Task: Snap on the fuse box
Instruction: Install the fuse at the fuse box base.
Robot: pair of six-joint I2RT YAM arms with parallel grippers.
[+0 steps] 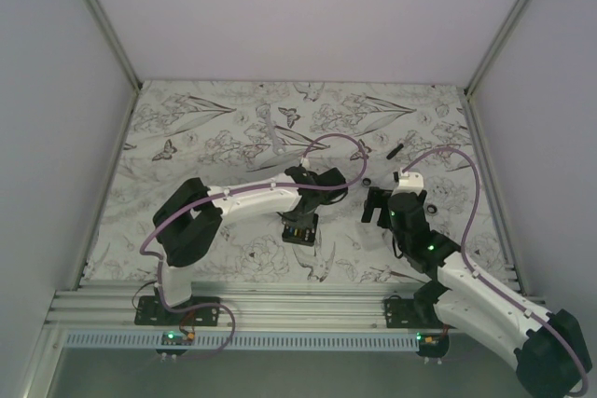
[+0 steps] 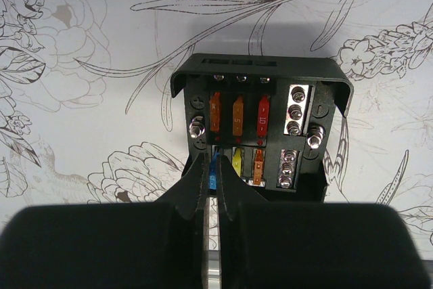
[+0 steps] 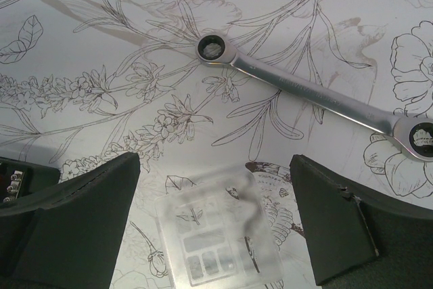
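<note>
Plain white walls (image 1: 308,6) enclose a white tabletop printed with line-drawn flowers (image 1: 233,128). The small black square plastic fuse box (image 2: 260,133) lies uncovered near its middle, with the left gripper (image 2: 211,167) pinched shut at the box's near edge. The right gripper (image 3: 215,164) gapes wide and empty above a clear plastic lid (image 3: 216,241).

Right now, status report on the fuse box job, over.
Left end effector shut, tips at fuse box near edge. Right end effector open above clear cover. Fuse box uncovered, fuses showing. Wrench lies beyond cover, not blocking.
</note>
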